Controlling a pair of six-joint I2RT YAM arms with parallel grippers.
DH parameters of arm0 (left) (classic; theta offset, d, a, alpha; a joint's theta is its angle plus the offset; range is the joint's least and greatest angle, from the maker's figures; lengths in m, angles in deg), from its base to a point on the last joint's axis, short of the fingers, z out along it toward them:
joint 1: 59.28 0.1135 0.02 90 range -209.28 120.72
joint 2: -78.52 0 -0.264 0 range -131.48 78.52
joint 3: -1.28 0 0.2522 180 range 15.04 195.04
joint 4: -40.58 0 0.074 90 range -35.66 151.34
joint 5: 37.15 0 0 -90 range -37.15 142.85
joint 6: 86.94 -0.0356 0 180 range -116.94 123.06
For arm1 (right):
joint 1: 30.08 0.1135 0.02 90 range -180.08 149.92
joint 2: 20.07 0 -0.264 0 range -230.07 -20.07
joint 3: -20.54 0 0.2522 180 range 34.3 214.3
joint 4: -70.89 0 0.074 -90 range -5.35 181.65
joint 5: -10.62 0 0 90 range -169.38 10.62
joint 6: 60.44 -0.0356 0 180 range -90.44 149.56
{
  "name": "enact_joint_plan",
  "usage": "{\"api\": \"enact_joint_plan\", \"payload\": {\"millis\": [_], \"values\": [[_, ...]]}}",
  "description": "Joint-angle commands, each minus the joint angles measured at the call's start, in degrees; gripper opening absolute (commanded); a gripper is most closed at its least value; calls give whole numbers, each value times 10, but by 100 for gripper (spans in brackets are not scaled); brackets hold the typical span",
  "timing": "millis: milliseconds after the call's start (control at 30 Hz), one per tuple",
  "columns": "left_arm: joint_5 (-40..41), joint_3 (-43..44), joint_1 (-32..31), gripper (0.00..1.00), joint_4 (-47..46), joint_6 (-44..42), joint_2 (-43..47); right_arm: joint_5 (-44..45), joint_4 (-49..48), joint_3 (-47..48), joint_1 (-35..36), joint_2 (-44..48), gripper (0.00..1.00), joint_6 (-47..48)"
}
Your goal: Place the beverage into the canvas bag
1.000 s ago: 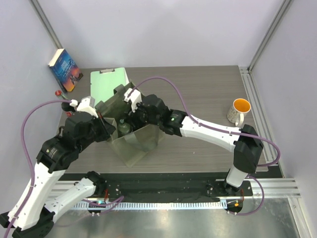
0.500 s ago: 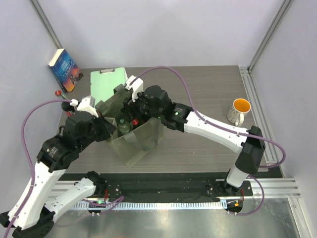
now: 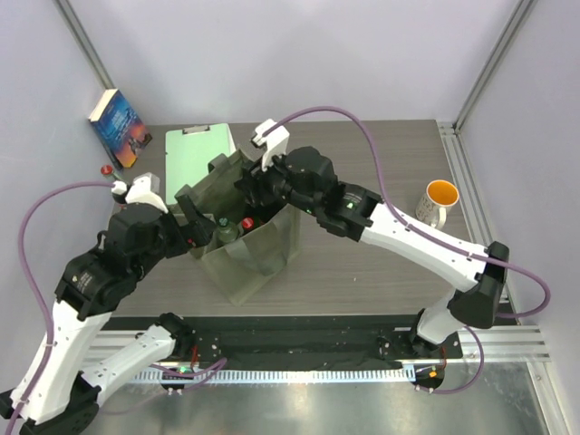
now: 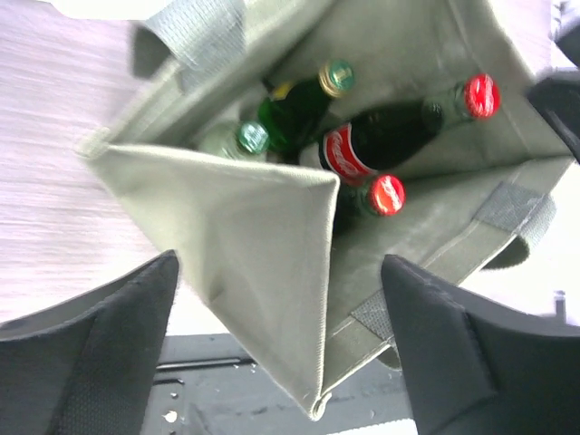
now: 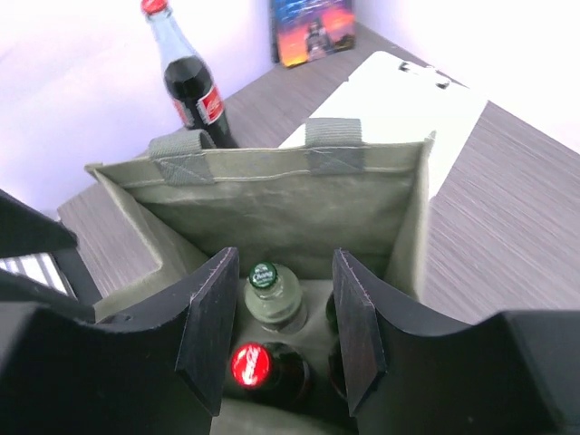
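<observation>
While four glass bottles (image 4: pixel 362 149) sit in the olive-grey canvas bag (image 4: pixel 245 227), my left claw (image 4: pixel 279 272) and right claw (image 5: pixel 285 267) gape empty; one red-capped cola bottle (image 5: pixel 190 82) waits outside.

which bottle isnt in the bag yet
The red-capped cola bottle standing on the table beyond the canvas bag, by the book. The other bottles all sit inside the bag.

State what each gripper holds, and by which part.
Nothing. The right gripper is open over the bag; the left gripper is open too, at the bag's corner.
</observation>
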Motion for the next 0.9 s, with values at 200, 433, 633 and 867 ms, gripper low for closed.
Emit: {"api": "enact_joint_plan", "payload": {"millis": [200, 433, 633, 867], "values": [[173, 114, -1, 100, 32, -40, -66, 166, 84, 11, 0, 118, 51, -46], [302, 182, -1, 100, 16, -67, -108, 189, 99, -68, -1, 204, 52, -51], [348, 173, 2, 100, -26, -101, -107, 189, 138, -91, -1, 219, 52, -57], [297, 177, 109, 100, -63, -157, -147, 160, 138, -117, -2, 249, 52, -71]]}}
